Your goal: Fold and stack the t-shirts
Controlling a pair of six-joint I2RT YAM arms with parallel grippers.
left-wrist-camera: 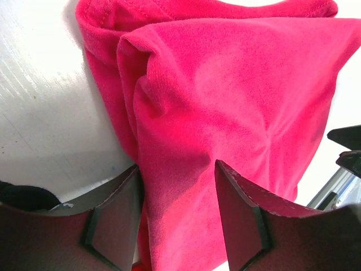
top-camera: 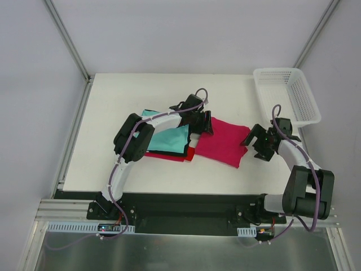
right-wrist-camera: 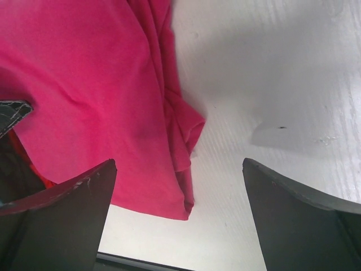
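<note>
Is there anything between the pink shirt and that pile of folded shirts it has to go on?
No separate object shows between them. The crimson-pink shirt lies right beside the stack, which has a teal shirt on top. Only the left gripper hangs over the seam where the two meet.

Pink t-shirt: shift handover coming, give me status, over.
Left gripper open, astride left edge of pink t-shirt. Right gripper wide open, empty, at its right edge. Shirt folded, beside teal t-shirt stack. White basket far right, no obstruction.
</note>
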